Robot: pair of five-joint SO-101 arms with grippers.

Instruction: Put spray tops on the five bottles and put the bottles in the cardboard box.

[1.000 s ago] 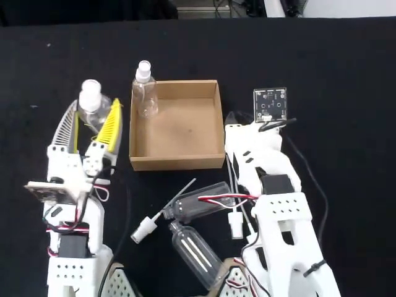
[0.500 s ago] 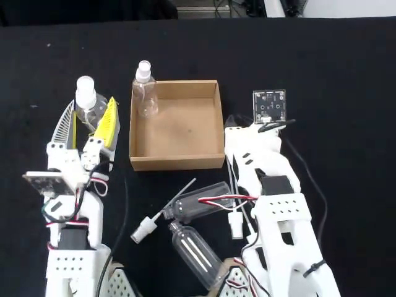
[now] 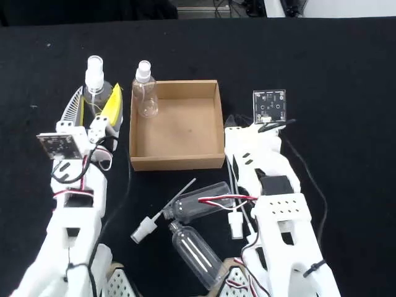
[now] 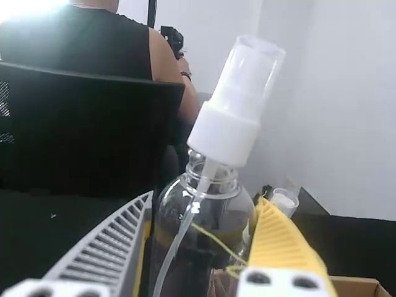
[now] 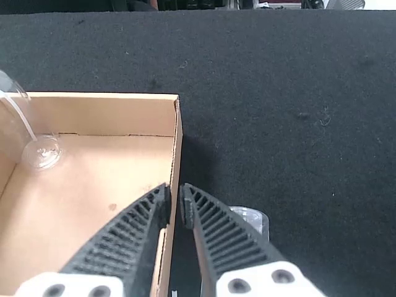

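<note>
Clear bottle (image 3: 99,93) is being pinched by the left gripper (image 3: 96,105).
Right gripper (image 5: 174,190) is being held pressed together, empty, just beside the box (image 3: 176,162) wall.

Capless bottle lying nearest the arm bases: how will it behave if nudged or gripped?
The capless bottle lies on its side and looks round, so a sideways nudge would probably roll it. It looks clear and empty, so likely light and easily shoved. Its smooth wall may slip in a loose grip.

Black tbl (image 3: 346,62) — white wall (image 4: 346,93)
</note>
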